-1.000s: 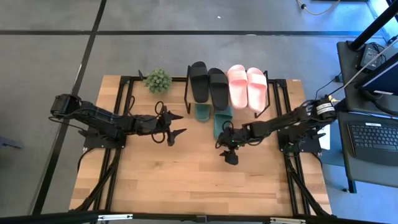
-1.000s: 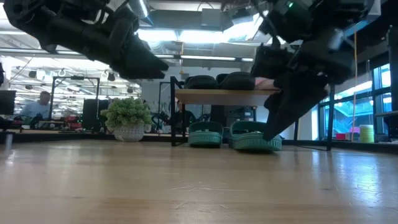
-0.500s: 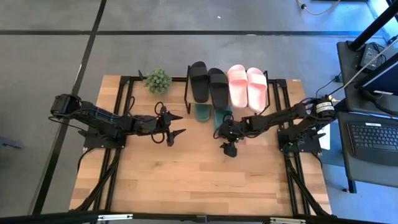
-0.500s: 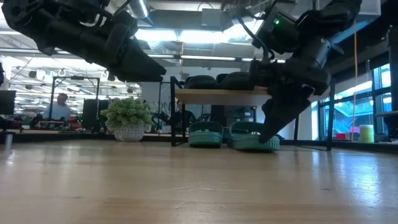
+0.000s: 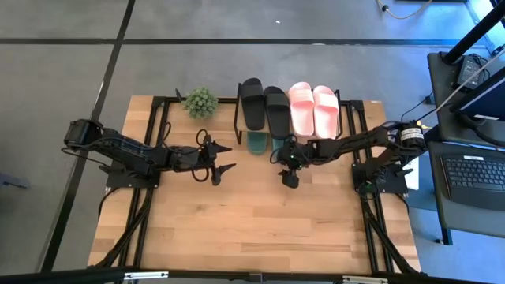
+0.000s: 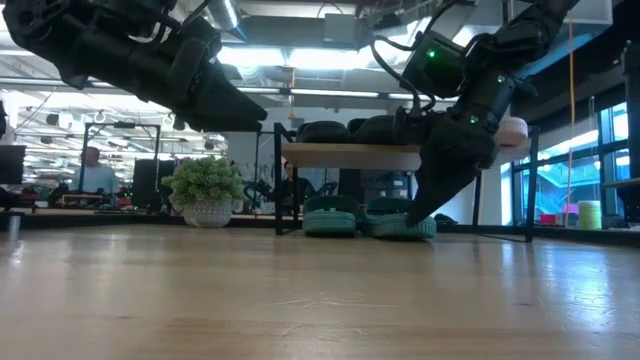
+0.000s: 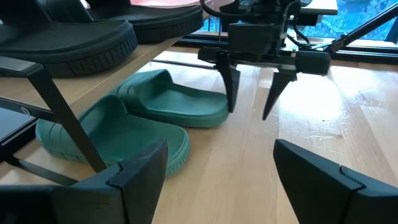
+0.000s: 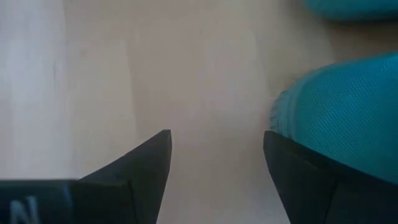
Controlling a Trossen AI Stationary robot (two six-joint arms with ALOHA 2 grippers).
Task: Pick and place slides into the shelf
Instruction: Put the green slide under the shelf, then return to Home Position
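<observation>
The shelf stands at the table's far edge. The black slides and pink slides lie side by side on its top plank. Two green slides rest on their soles on the table at its foot: the left one and the right one. My right gripper is open, pointing steeply down at the right green slide's near end. My left gripper hovers open over the table left of the shelf, nothing between its fingers. My right gripper meets the right green slide's near end with one finger, which stands against the rim. The slide lies outside the gap between the fingers, beside that finger. The fingers slant down from the table's right side. The slide lies flat on the table.
A small potted plant stands left of the shelf at the far edge. The shelf's black frame posts stand close to the left green slide. Bare wooden tabletop spreads toward the near edge.
My right gripper has moved toward the table's far edge and the shelf, staying open. The right green slide has slid along the table with it, farther in under the shelf's plank.
</observation>
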